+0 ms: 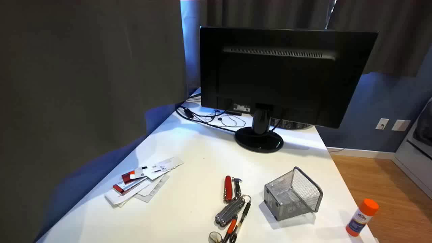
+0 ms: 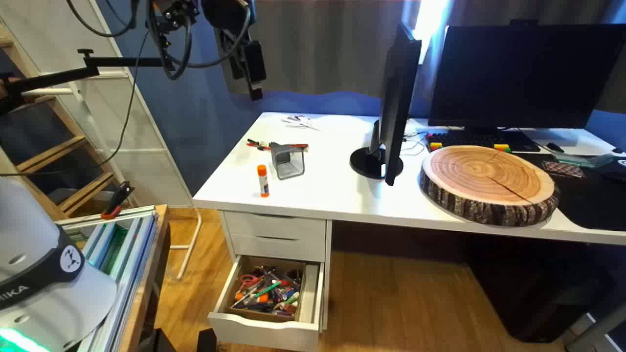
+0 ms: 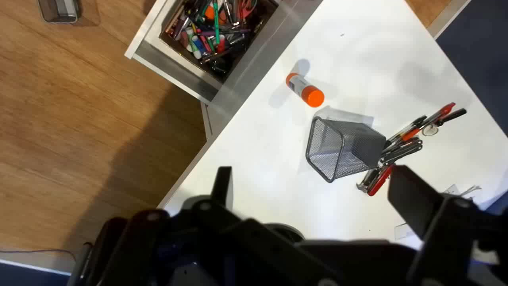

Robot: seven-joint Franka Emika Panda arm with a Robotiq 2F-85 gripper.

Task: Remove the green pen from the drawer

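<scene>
The green pen lies on top of a heap of pens and markers in a cardboard box inside the open drawer under the white desk. In the wrist view the green pen shows near the top edge, in the drawer. An exterior view shows neither pen nor drawer. My gripper hangs high above the back left of the desk in an exterior view. In the wrist view its fingers are wide apart with nothing between them. The pen is well away from the fingers.
A grey mesh box lies on its side on the desk. Beside it are an orange-capped glue stick and a bundle of pens and a multitool. A monitor, cards and a wood slab also stand or lie there.
</scene>
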